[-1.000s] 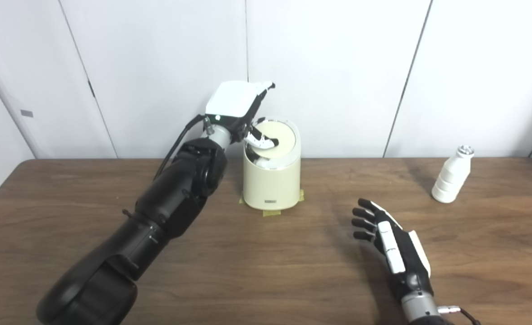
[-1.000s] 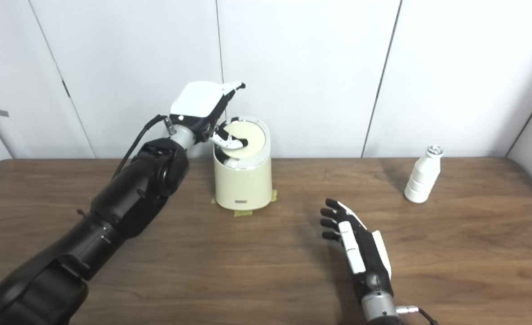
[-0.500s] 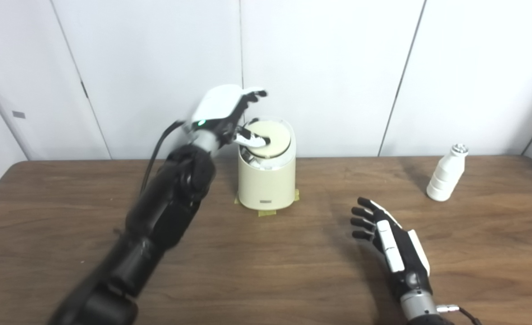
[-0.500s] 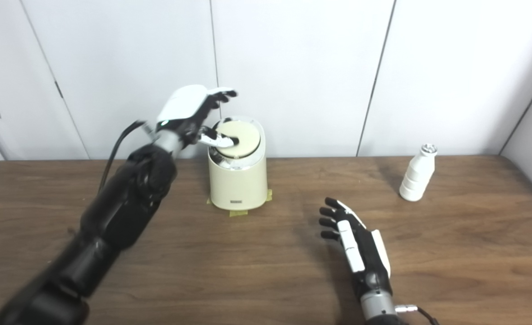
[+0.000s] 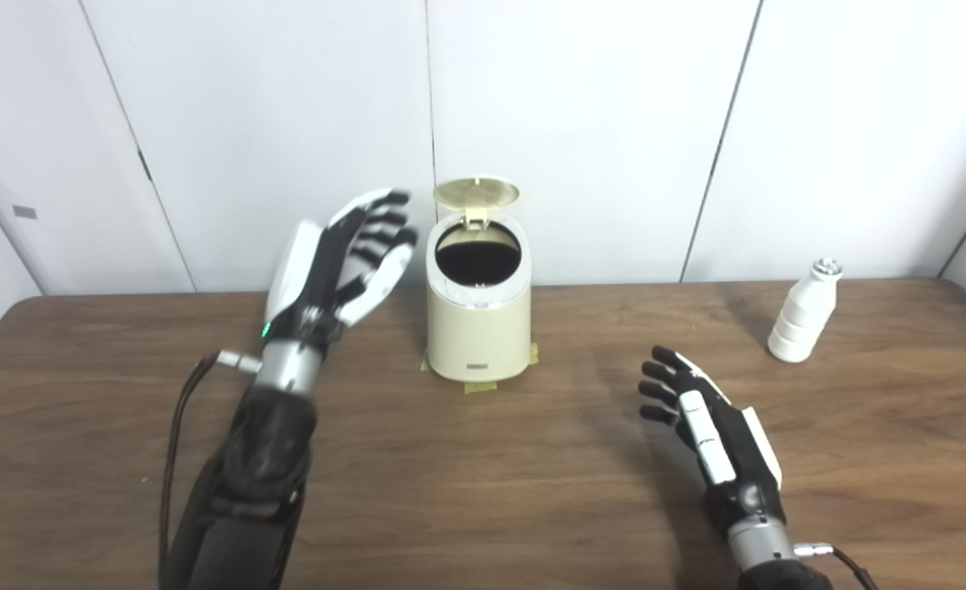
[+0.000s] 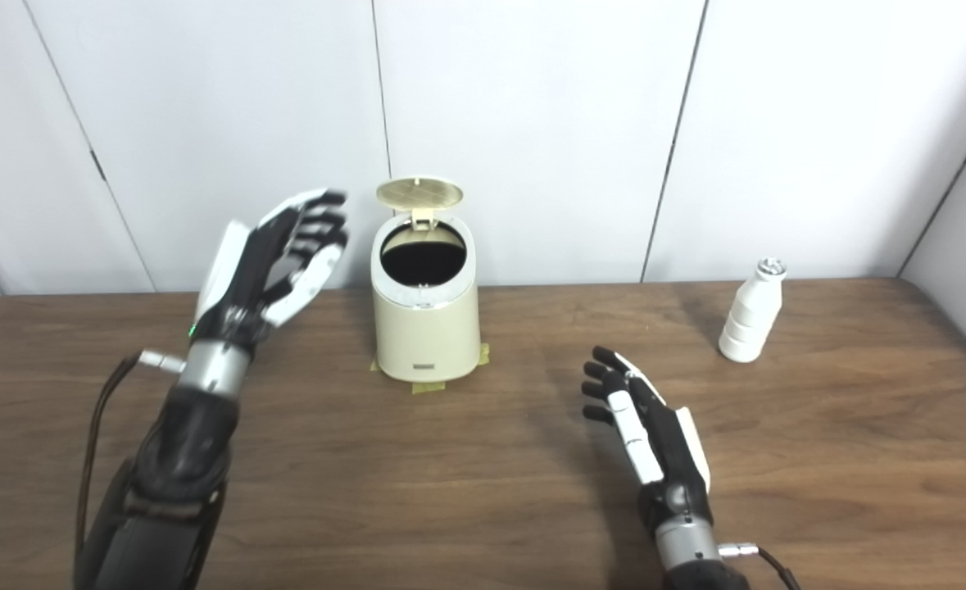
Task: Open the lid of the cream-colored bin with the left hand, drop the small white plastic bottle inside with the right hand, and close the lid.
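Observation:
The cream-colored bin stands at the back middle of the table, its round lid flipped up at the rear and the dark opening showing. My left hand is open, raised upright just left of the bin, apart from it. The small white plastic bottle stands upright at the back right. My right hand is open and empty, low over the table, in front and left of the bottle, well short of it.
The brown wooden table runs across the view, with white wall panels behind it. Yellow tape tabs show at the bin's foot. A cable hangs from my left wrist.
The lid was down under my left hand's fingers and now stands open. My left hand has drawn back up and left of the bin. The camera has shifted a little. The right hand stayed.

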`<action>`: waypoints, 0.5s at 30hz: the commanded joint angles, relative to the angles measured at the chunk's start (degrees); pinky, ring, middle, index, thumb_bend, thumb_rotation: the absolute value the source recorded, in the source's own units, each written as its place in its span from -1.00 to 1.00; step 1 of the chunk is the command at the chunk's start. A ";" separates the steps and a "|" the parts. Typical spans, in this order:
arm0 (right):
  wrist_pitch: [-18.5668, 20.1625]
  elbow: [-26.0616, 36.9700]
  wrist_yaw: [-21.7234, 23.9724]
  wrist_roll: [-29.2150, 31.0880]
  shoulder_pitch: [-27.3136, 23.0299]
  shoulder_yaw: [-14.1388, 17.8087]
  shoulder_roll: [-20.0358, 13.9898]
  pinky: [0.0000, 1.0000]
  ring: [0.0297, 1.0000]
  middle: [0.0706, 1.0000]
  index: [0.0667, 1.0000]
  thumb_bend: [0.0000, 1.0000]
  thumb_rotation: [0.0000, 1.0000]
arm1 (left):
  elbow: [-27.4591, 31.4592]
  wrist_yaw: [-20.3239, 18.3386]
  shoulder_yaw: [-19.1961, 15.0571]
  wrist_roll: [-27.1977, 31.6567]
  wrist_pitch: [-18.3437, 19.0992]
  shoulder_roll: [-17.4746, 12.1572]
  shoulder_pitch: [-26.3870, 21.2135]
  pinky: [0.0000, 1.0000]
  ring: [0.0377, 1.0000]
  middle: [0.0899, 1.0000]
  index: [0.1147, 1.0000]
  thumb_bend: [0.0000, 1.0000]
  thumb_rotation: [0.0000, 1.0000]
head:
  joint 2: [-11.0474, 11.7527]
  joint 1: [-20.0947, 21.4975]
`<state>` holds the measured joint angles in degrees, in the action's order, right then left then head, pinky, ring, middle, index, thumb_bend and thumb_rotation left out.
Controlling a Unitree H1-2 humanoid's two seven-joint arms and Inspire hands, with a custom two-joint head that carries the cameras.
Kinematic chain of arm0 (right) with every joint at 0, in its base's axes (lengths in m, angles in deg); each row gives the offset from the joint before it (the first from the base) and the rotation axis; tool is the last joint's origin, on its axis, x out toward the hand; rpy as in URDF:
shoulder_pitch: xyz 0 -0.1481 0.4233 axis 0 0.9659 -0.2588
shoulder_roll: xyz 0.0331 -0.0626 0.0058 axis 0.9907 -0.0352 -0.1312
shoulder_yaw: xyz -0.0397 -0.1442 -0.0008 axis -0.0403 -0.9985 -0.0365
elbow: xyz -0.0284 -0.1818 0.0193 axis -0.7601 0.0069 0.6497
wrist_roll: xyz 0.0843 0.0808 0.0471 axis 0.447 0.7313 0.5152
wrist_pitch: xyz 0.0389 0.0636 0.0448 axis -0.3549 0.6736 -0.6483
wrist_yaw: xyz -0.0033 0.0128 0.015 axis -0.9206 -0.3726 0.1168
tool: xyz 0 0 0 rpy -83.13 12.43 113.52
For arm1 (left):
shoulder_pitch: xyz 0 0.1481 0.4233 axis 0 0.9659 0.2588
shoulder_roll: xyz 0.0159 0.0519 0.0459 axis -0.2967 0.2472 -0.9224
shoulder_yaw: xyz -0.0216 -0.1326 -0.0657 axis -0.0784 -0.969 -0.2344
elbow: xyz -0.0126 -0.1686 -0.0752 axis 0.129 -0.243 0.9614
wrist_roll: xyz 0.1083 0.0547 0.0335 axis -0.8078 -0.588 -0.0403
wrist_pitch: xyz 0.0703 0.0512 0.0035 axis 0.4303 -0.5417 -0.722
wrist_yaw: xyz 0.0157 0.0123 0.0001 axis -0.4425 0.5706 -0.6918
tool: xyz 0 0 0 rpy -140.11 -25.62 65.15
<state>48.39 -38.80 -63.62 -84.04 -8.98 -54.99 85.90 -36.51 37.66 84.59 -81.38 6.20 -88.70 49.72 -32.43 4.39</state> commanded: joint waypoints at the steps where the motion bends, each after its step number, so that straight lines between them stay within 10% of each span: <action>1: -0.83 2.19 -0.94 -1.79 -2.15 0.33 -0.60 0.32 0.49 0.57 0.65 0.15 0.23 | 3.69 -0.33 -0.79 1.38 -0.81 -0.64 -0.25 0.21 0.36 0.47 0.60 -0.27 0.28 | -0.14 0.07; 5: -2.73 2.16 -2.43 -3.97 -2.28 0.89 -1.23 0.35 0.51 0.55 0.62 0.58 -0.29 | 6.56 -0.70 -3.10 5.45 -0.52 -0.31 4.76 0.28 0.40 0.49 0.64 -0.25 0.38 | -0.43 0.40; 15: -8.08 -1.23 -4.05 -3.41 -3.43 6.45 -5.30 0.44 0.57 0.68 0.72 0.75 -0.73 | 10.74 -4.10 -5.84 12.13 6.88 -0.44 12.42 0.42 0.53 0.62 0.78 -0.23 0.57 | -2.06 5.08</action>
<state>43.26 -41.65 -66.52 -86.71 -10.60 -49.19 81.36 -27.94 33.86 79.17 -70.23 13.03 -88.63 63.64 -34.36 8.96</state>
